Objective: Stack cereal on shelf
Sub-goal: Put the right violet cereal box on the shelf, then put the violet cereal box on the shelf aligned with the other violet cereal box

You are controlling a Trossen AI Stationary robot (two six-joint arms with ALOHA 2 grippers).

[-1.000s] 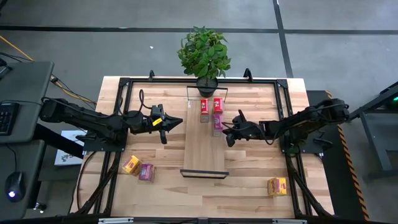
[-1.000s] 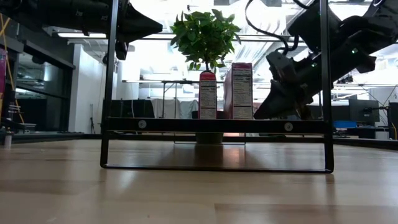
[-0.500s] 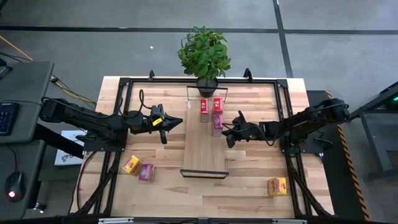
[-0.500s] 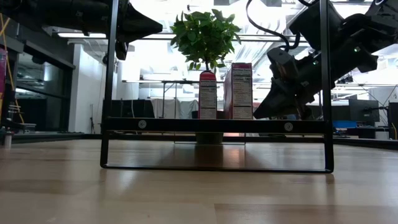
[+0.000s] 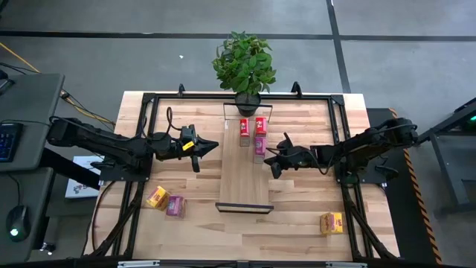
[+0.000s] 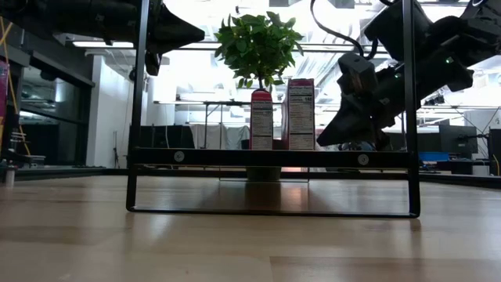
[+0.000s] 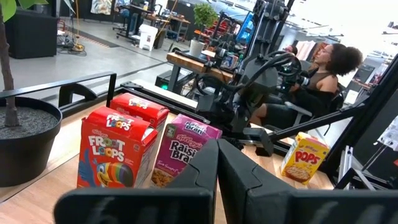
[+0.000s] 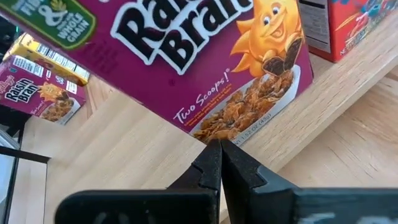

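The shelf [image 5: 244, 186] is a light-wood plank with a black frame, running from near to far in the middle of the table. Two red boxes [image 5: 244, 127] [image 5: 261, 123] and a magenta box [image 5: 259, 146] stand upright on its far part. My right gripper [image 5: 269, 155] is shut, with its tip at the magenta box [image 8: 186, 56]. My left gripper [image 5: 212, 147] is shut and empty, hovering left of the shelf. A yellow box [image 5: 157, 196] and a magenta box [image 5: 175, 205] lie on the table near left. Another yellow box [image 5: 332, 222] lies near right. My right gripper's shut fingertips [image 8: 214, 152] meet the magenta box's printed front at its bottom edge [image 8: 208, 134]. They come from the table's right, slanting down. The box stands upright on the shelf plank [image 8: 336, 87].
A potted plant [image 5: 245, 63] stands at the far end of the shelf, just behind the red boxes. A black frame [image 5: 149, 104] runs around the table top. A person [image 7: 323, 68] sits in the room beyond the table's right side.
My right gripper, still shut, has risen slightly and edged toward the table's left. The magenta box on the shelf has shifted a little toward the left and turned slightly, showing narrower in the low view. It stays upright.
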